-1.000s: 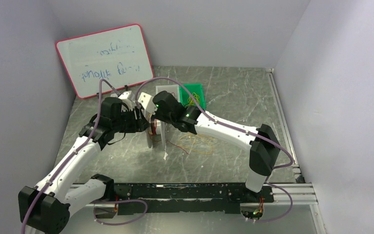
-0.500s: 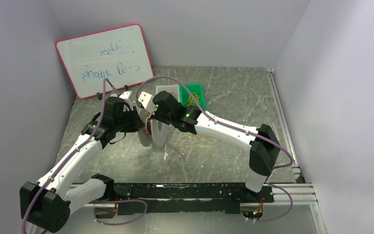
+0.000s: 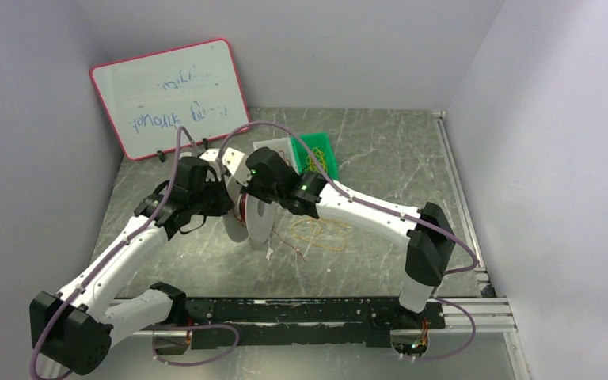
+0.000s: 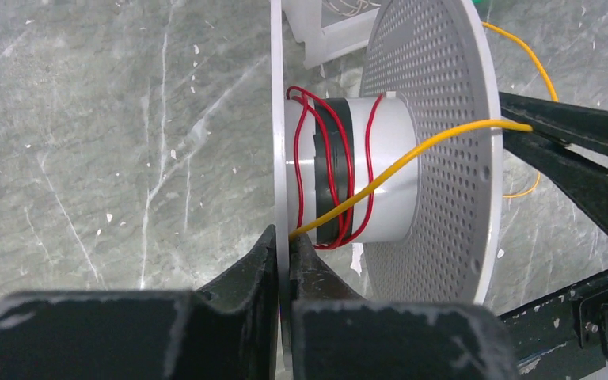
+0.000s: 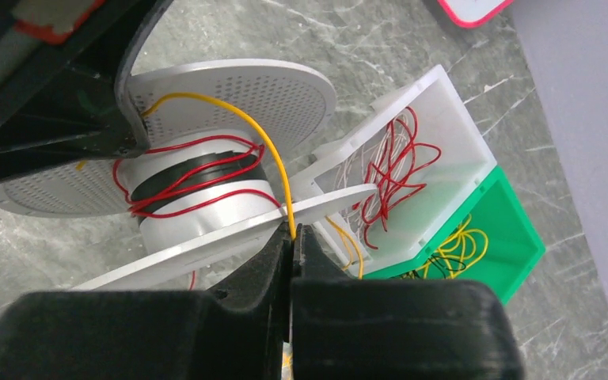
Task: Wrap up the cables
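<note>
Status: left gripper [image 4: 283,237] clamped on flange [image 4: 277,119] of spool [image 4: 388,158]. red cable [image 4: 328,158] wound on hub. right gripper [image 5: 291,237] pinched shut on yellow cable [image 4: 435,142], which runs from flange at left gripper across above hub — lead it round under light tension, turns beside red — slack would likely slip off.

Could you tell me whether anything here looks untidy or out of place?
Yes. The red wire around the white spool lies slack, with its turns crossing one another rather than sitting side by side. A tangle of loose wires also lies on the table beside the spool.
</note>
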